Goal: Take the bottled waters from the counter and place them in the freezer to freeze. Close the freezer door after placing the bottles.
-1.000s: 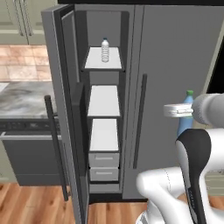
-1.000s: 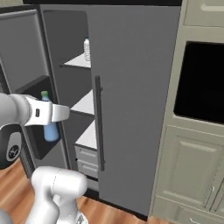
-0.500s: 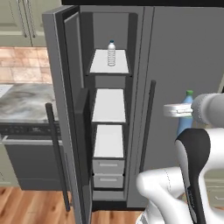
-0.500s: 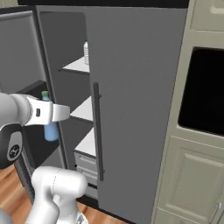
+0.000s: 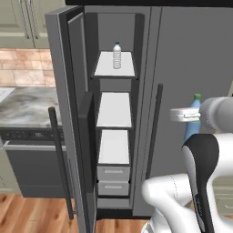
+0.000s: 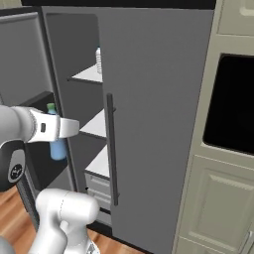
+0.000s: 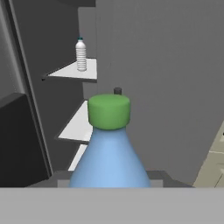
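So your claw (image 5: 189, 119) grips the blue bottle (image 7: 109, 164), upright, right of the open freezer (image 5: 113, 136); clear bottle (image 5: 117, 55) on top shelf.

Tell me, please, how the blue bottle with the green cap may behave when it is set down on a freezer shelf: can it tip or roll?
The blue bottle widens toward its base, so it probably stands steadily once upright. Its round body would likely roll if laid on its side. The white shelves look smooth and flat; a push might slide it, as with the clear bottle standing above.
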